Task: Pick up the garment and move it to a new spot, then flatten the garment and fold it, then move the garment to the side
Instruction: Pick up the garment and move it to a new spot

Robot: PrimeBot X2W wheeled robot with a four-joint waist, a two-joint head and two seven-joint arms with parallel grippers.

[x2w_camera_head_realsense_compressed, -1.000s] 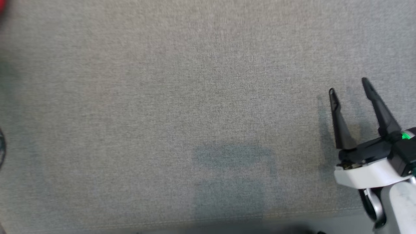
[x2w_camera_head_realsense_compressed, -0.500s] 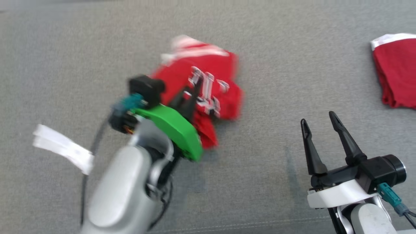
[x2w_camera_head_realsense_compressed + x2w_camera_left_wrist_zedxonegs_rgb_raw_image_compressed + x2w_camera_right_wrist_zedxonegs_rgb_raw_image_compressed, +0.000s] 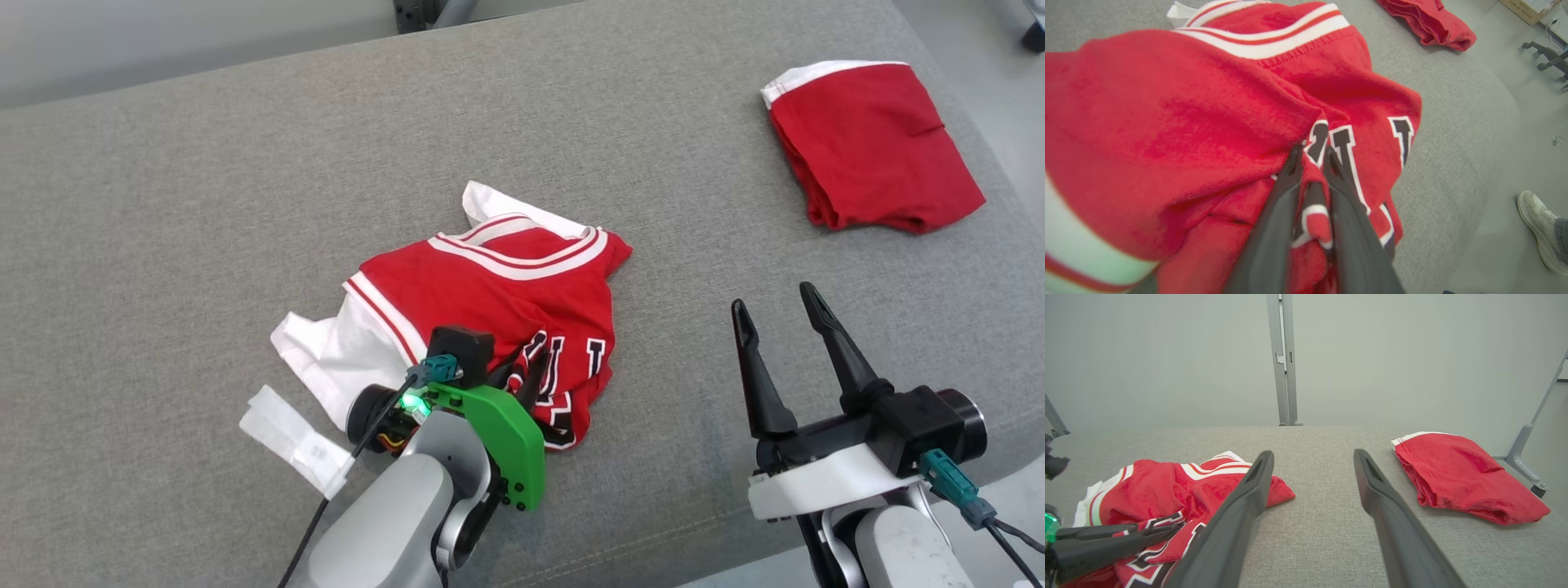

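**A bare robotics lab**

The grey fabric-covered counter (image 3: pixel 204 204) stands before a plain pale wall (image 3: pixel 1167 355). A grey metal frame post (image 3: pixel 1283 359) rises behind it, and an angled metal brace (image 3: pixel 1531 457) stands at its side. Beyond its edge are a smooth grey floor (image 3: pixel 1515 143), a black wheeled chair base (image 3: pixel 1545 57), a brown cardboard box (image 3: pixel 1527 8) and a person's pale shoe (image 3: pixel 1537 228).

A folded red cloth (image 3: pixel 873 147) lay at the far right of the grey fabric tabletop (image 3: pixel 204 180). A person's pale shoe (image 3: pixel 1537 228) rested on the floor (image 3: pixel 1515 143); a chair's wheeled base (image 3: pixel 1545 57) stood farther off.
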